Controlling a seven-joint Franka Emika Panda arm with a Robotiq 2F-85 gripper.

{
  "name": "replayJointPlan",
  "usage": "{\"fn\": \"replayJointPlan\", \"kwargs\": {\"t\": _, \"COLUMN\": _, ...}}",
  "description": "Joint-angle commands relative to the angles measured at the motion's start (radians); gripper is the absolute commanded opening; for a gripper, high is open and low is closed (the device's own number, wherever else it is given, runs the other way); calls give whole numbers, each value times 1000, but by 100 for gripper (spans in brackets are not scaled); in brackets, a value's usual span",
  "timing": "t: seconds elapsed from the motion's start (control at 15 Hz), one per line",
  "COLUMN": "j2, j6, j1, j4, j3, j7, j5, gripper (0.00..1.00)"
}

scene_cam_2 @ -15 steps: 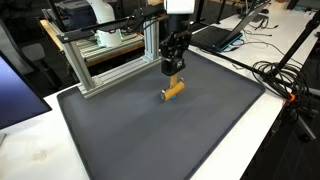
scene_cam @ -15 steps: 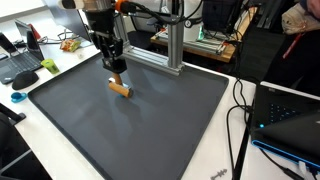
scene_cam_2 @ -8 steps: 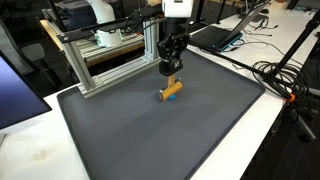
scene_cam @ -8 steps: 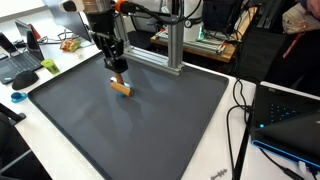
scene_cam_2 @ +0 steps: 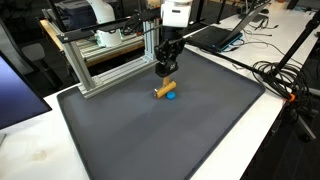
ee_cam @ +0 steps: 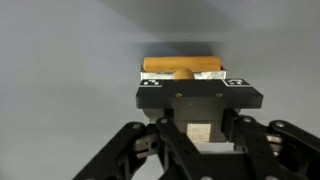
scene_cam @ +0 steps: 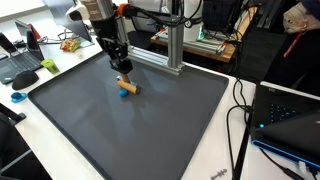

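Orange block (ee_cam: pixel 180 66) is held over the dark mat (scene_cam: pixel 130 130), towards the far side near the metal frame (scene_cam: pixel 175 45). Its long axis runs flat, crosswise to the wrist view. A small blue piece (scene_cam_2: pixel 171 97) sits just beside it. The gripper (scene_cam_2: pixel 164 80) stands directly over the block and clamps it. The mat's edges are well apart from the block, with bare mat on the near side.

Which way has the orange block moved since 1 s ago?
Yes: the orange block moved toward the aluminium frame, along with the gripper. A blue piece now shows beside it.
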Motion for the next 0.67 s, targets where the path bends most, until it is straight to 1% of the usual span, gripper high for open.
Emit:
{"fn": "replayJointPlan", "kwargs": {"t": 0.0, "j2": -10, "j6": -78, "j1": 6, "j4": 14, "j3": -10, "j7": 14, "j5": -19, "gripper": 22}}
{"fn": "replayJointPlan", "kwargs": {"t": 0.13, "j2": -48, "j6": -105, "j1": 8, "j4": 5, "j3": -7, "j7": 12, "j5": -23, "gripper": 22}}
{"fn": "replayJointPlan", "kwargs": {"t": 0.33, "j2": -97, "j6": -63, "j1": 6, "j4": -3, "j3": 3, "j7": -4, "j5": -4, "gripper": 22}}
{"fn": "replayJointPlan", "kwargs": {"t": 0.53, "j2": -95, "j6": -15, "j1": 10, "j4": 23, "j3": 7, "j7": -2, "j5": -2, "gripper": 22}}
{"fn": "replayJointPlan", "kwargs": {"t": 0.6, "j2": -90, "j6": -17, "j1": 8, "j4": 32, "j3": 10, "j7": -14, "j5": 7, "gripper": 22}}
